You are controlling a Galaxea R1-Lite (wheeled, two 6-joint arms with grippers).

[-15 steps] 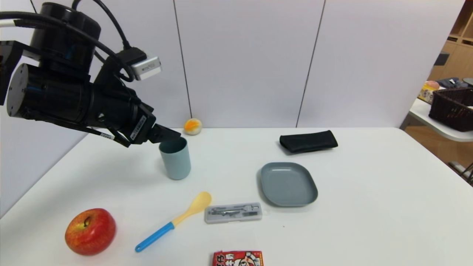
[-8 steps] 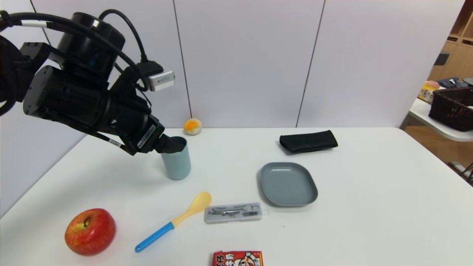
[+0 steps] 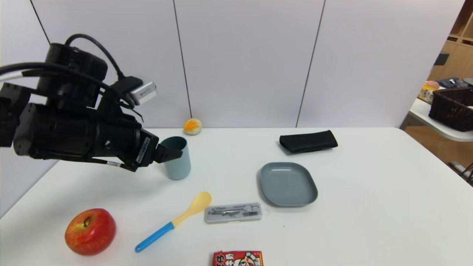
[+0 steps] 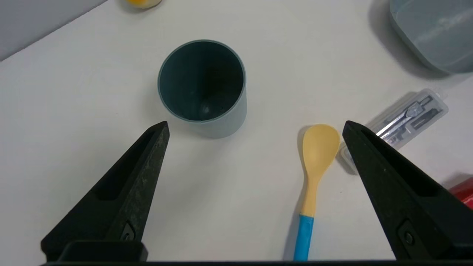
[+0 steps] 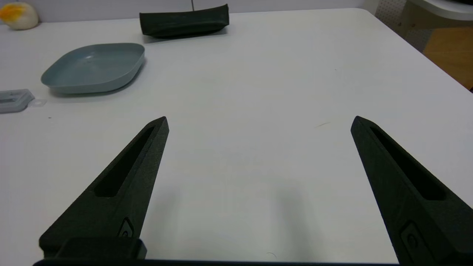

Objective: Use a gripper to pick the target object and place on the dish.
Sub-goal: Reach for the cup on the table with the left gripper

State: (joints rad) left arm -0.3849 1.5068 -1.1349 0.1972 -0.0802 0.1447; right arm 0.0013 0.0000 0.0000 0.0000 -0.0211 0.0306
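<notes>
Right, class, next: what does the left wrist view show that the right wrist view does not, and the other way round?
Only left wrist: the cup, the spoon, something red and the open left tool.
Only right wrist: the black pouch and the open right tool.
Both: the dish, the clear case, the white-and-orange object.

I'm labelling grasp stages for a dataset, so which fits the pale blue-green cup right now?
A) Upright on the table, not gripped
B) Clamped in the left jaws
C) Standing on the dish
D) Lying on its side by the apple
A: the cup stands on the table, outside the open jaws of the left gripper.
</notes>
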